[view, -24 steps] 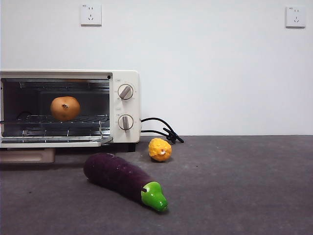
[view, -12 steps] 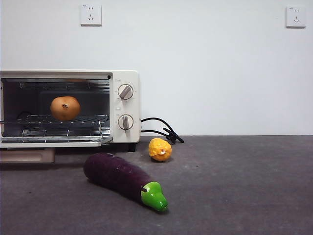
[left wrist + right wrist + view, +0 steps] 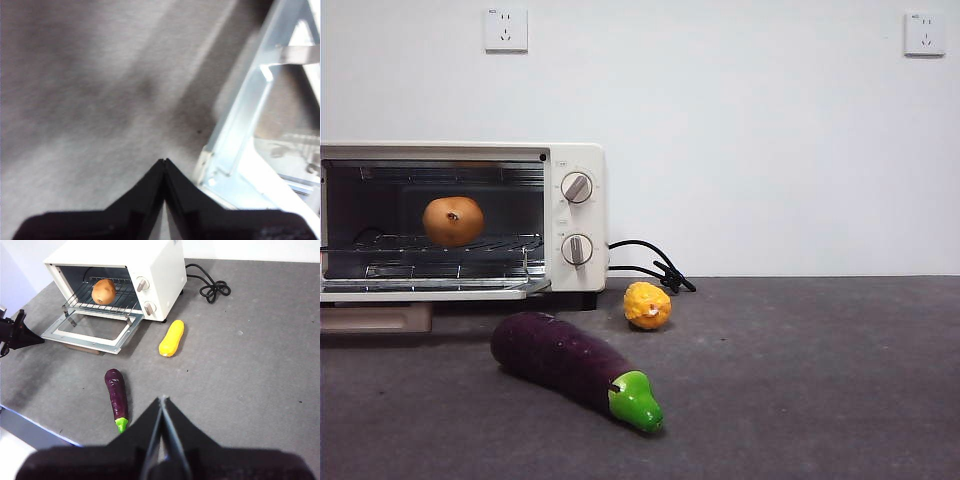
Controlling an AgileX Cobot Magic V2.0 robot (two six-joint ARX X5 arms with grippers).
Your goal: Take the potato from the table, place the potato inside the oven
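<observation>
Potato (image 3: 453, 221) on wire rack inside oven (image 3: 570, 215), roughly mid-rack, upright, dark spot facing out; also seen in right wrist view (image 3: 103, 291). Not on table (image 3: 820, 380). Door (image 3: 87, 332) dropped flat, fully open.

Left gripper (image 3: 164, 163): jaws pressed together, holding nothing, low over table w/ door's glass and metal frame (image 3: 250, 125) just beside. In right wrist view, black tip near door's outer corner looks to be same gripper (image 3: 17, 332). Right gripper (image 3: 162, 401): jaws together, empty, high above table, well back from all items. Neither visible in front view.

Judged: placement done; step in hand = clear out, poss. shut door.

How to do well:
- Draw left arm away from door edge before any lift; frame sits close, easy to snag.
- No reach back into cavity; potato is round, rack is wire, a nudge could roll it toward front lip.
- If shutting door: push from under outer edge, slow swing, watch rack not pulled fwd w/ door.
- Leave right arm parked.

Bystanders: eggplant (image 3: 570, 365) lying in front of oven, green tip toward cam; yellow squash (image 3: 647, 305) beside oven's knob side, near cord (image 3: 650, 265). Both apart from door; keep retreat path off them. 2 knobs untouched-looking, setting unreadable.
</observation>
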